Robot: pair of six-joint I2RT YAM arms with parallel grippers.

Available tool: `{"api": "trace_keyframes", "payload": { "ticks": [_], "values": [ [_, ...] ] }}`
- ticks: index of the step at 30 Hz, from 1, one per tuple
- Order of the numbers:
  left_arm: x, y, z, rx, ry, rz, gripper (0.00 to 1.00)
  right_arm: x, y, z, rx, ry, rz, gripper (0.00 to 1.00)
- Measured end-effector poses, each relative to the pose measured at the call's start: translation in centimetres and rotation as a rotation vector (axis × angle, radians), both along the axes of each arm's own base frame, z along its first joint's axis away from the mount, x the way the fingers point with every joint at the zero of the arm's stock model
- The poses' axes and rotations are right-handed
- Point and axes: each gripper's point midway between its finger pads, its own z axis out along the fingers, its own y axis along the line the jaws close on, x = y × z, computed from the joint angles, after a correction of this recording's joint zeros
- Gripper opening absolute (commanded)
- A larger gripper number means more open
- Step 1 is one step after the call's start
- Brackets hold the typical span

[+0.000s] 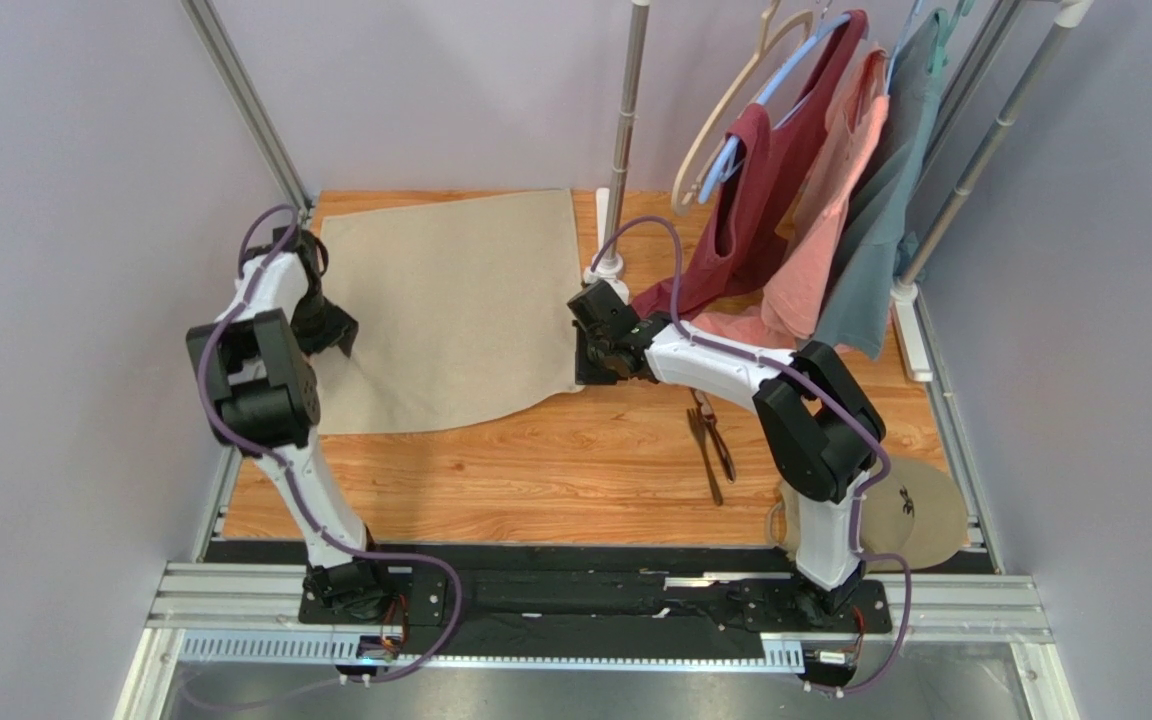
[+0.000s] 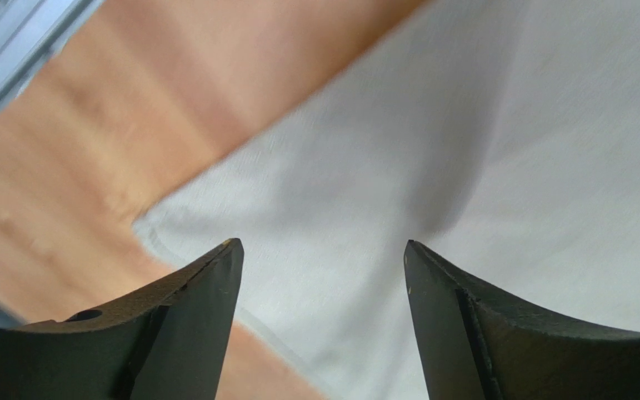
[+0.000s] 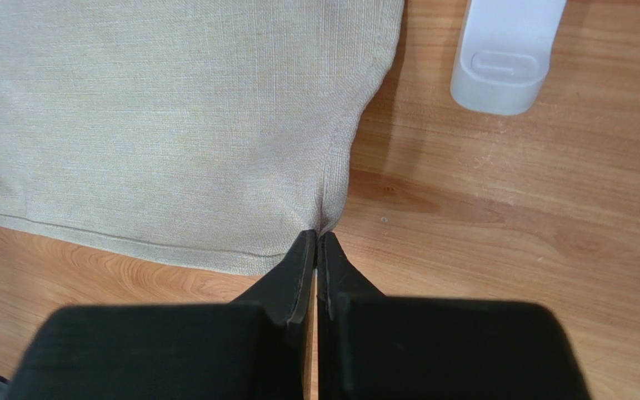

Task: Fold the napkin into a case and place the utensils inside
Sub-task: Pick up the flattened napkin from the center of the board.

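Observation:
The beige napkin (image 1: 447,300) lies spread flat on the far left of the wooden table. My right gripper (image 1: 585,360) is shut on its near right corner; in the right wrist view the napkin (image 3: 173,108) puckers into the closed fingertips of the right gripper (image 3: 318,235). My left gripper (image 1: 339,333) hangs over the napkin's left edge. In the left wrist view the left gripper (image 2: 322,243) stands open above the napkin (image 2: 465,125), near a corner, with nothing between its fingers. The dark utensils (image 1: 711,438) lie together on the bare wood, under the right forearm. No case shows.
A clothes rack with maroon, salmon and grey-teal garments (image 1: 793,195) stands at the back right, its white foot (image 3: 507,58) just right of the napkin. A round tan disc (image 1: 913,513) lies at the near right corner. A metal post (image 1: 627,105) rises behind the right gripper.

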Motion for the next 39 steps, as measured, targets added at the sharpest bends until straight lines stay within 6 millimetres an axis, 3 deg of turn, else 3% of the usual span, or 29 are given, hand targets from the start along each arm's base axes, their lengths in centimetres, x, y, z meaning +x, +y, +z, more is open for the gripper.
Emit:
{"api": "trace_keyframes", "payload": {
  "ticks": [6, 9, 15, 18, 22, 28, 33, 39],
  "values": [
    [-12.0, -2.1, 3.2, 0.005, -0.023, 0.056, 0.75, 0.6, 0.5, 0.6, 0.039, -0.011, 0.047, 0.0],
    [-14.8, -1.5, 2.9, -0.021, -0.026, 0.128, 0.72, 0.3, 0.9, 0.4, 0.071, 0.006, 0.069, 0.0],
    [-18.3, -0.7, -1.5, -0.14, 0.083, 0.254, 0.73, -0.2, 1.3, 0.1, 0.137, 0.043, 0.101, 0.0],
    [-18.6, 0.3, -2.5, -0.159, 0.085, 0.281, 0.75, -0.4, 1.4, -0.1, 0.159, 0.059, 0.106, 0.0],
    [-17.6, 1.5, -2.9, -0.171, 0.048, 0.252, 0.76, -0.3, 1.5, 0.1, 0.179, 0.059, 0.108, 0.0],
    [-14.9, 2.5, -2.1, -0.172, -0.068, 0.15, 0.76, -0.2, 1.4, -0.1, 0.193, 0.064, 0.107, 0.0],
    [-13.0, 3.4, -0.3, -0.135, -0.174, 0.084, 0.74, -0.4, 1.0, -0.6, 0.206, 0.084, 0.102, 0.0],
    [-12.1, 3.8, -1.5, -0.149, -0.169, 0.056, 0.72, 0.3, 0.9, -0.1, 0.265, 0.1, 0.085, 0.0]
  ]
}}
